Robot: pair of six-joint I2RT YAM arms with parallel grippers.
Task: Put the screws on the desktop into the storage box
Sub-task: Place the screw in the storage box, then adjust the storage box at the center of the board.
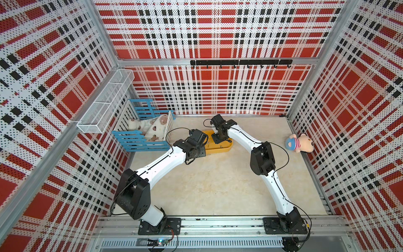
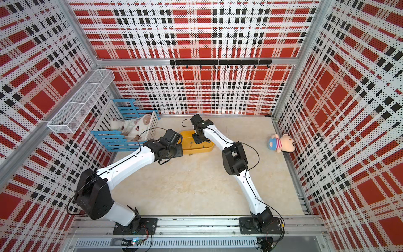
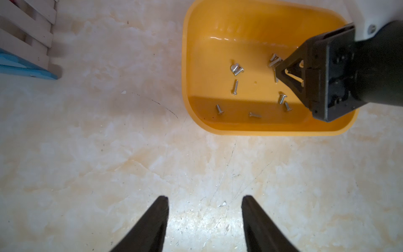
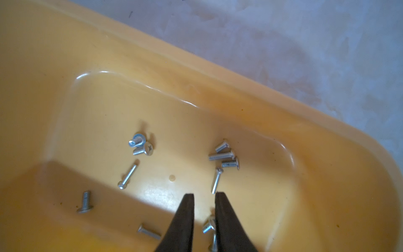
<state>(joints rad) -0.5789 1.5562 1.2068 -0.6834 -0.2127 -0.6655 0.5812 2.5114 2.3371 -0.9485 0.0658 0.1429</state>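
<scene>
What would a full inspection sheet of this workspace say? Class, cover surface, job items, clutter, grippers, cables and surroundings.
Surface: beige desktop, scratched.
Job's things: about ten screws in the storage box; a stray screw apparently on the desktop beside it.
Clutter: plush pig; blue-and-white crate holding a soft toy; wire basket on the wall.
Grippers: left gripper open over bare desktop; right gripper inside the box, jaws slightly apart.
Cables: black cable loops off both arms.
Surroundings: plaid perforated walls; hook rail.
</scene>
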